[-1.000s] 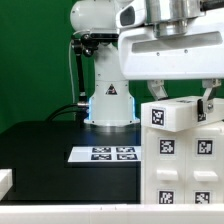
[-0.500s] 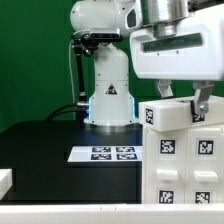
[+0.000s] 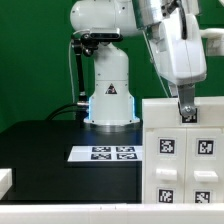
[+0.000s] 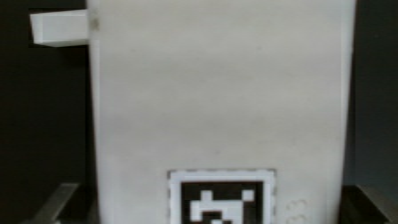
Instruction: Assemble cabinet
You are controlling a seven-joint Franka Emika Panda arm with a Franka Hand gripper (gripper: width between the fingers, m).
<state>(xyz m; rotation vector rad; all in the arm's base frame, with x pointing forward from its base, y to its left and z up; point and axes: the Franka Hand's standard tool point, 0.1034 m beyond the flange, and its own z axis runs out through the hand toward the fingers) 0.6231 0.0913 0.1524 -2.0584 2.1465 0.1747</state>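
Black tabletop point(image 3: 45, 145) carries the cabinet point(image 3: 180, 150), beside the marker board point(image 3: 105, 154). Gripper point(image 3: 187, 112) touches its top edge; grasp state indeterminate. Rigid, light, smooth plastic: grip the thick top block across its width.

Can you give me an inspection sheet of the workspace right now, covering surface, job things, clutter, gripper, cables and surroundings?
Surface: black table, mostly bare.
Job's things: the cabinet stands at the exterior view's right, white, with tagged square panels facing the camera; the wrist view shows a white face with one tag.
Clutter: marker board lies flat near the robot base; a small white piece sits at the exterior view's left edge.
Gripper: gripper is at the cabinet's top edge; jaws are part open.
Cables: black cables run down beside the robot base.
Surroundings: green backdrop.
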